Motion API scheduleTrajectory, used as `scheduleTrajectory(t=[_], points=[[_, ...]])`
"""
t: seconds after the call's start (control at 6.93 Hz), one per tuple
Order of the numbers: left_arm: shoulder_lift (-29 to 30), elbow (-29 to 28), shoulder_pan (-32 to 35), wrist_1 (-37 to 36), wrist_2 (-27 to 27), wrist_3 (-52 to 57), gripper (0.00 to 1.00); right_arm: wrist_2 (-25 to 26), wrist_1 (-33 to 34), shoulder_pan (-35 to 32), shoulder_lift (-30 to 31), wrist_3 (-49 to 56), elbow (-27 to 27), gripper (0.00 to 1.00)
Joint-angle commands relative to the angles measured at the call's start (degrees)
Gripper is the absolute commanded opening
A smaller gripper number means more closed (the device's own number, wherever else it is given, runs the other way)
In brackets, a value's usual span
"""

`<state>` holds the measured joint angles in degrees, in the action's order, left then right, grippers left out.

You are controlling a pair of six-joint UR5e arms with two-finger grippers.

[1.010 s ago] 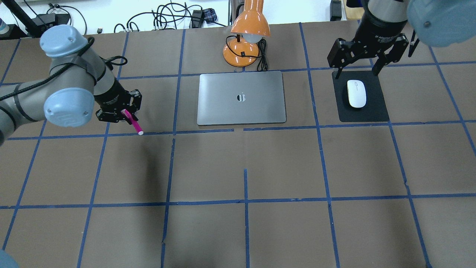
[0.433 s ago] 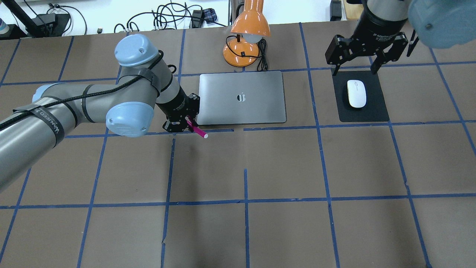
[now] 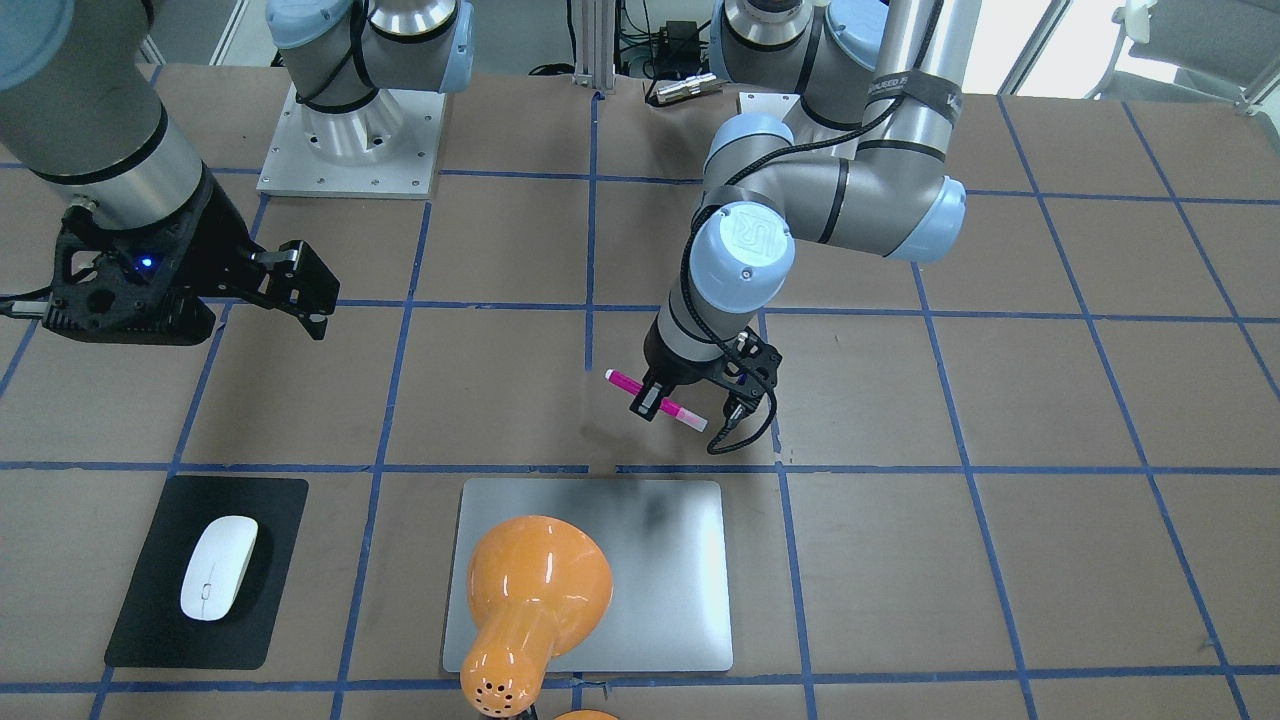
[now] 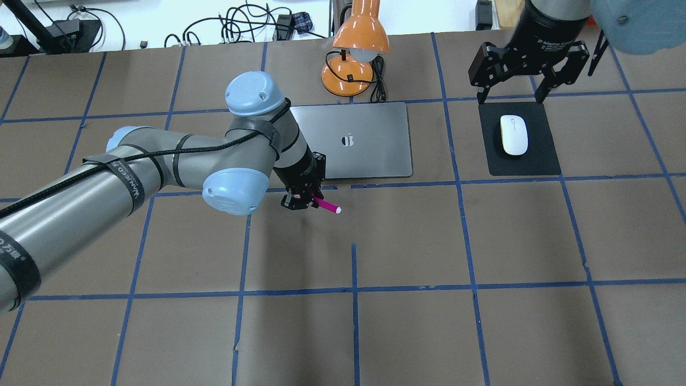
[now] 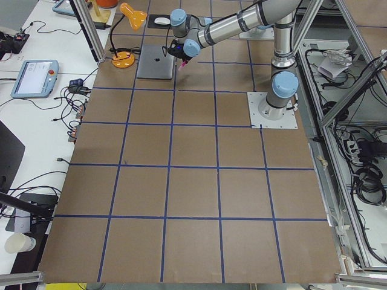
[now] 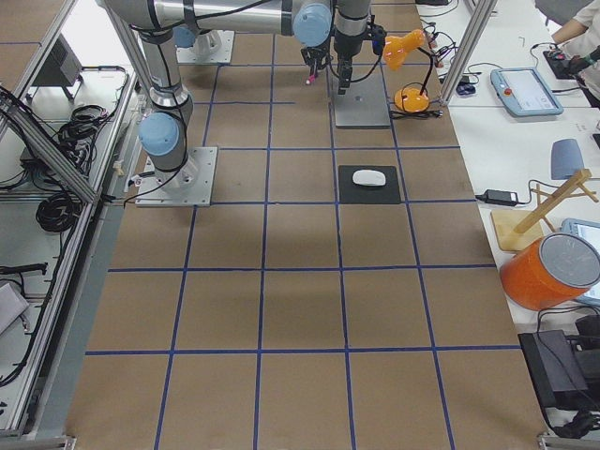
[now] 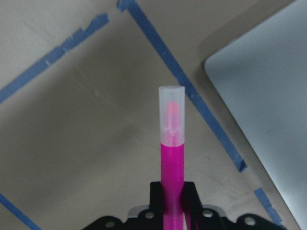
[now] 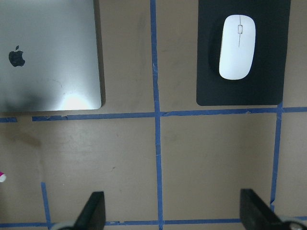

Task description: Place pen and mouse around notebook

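Light, stiff and slick (I judge it apt to swivel if pinched near an end), the pen (image 4: 328, 206) is clamped mid-barrel in the left claw (image 4: 310, 202) above the tabletop (image 4: 429, 241), just off the notebook's (image 4: 370, 155) near edge, while the right claw (image 4: 509, 98) hangs wide open, empty, near the mouse (image 4: 513, 135).

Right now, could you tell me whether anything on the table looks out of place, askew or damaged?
Nothing looks spilled or damaged. The notebook lies square to the tape grid and the mouse sits on its black pad. Only the pen is askew: the left hand holds it slanted to the grid.
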<state>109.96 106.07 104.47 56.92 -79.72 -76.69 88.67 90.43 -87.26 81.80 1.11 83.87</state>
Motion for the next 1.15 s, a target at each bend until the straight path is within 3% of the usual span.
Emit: scheduleTrajectory(t=[0.0, 0.29, 1.01], points=[[2.88, -0.16, 3.02, -5.64, 0.09, -9.06, 0.0, 0.02, 0.0, -0.02, -0.14, -0.06, -0.11, 1.0], [5.08, -0.25, 4.07, -8.84, 0.01, -13.05, 0.0, 0.1, 0.0, -0.02, -0.23, 0.03, -0.02, 1.0], [6.85, -1.04, 6.36, -8.31, -0.87, -17.44, 0.0, 0.1, 2.11, 0.07, -0.23, 0.64, 0.06, 1.0]])
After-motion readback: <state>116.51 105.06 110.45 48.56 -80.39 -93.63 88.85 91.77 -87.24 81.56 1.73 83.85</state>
